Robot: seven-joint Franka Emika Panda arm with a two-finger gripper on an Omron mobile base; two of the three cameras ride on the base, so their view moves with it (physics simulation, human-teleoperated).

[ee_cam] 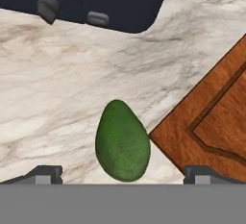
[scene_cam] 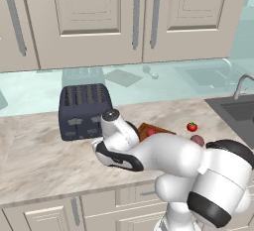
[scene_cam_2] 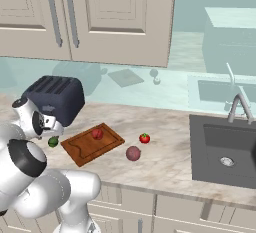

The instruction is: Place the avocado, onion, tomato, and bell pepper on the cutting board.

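Between the wide-open tool's (ee_cam: 122,175) tips, the avocado (ee_cam: 122,141) lies, its base in view.

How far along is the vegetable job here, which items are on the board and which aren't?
Done: the bell pepper lies on the cutting board. In hand: the open gripper hovers over the avocado, which lies on the counter beside the board's corner, ungrasped. Left: avocado, tomato and onion, all on the counter.
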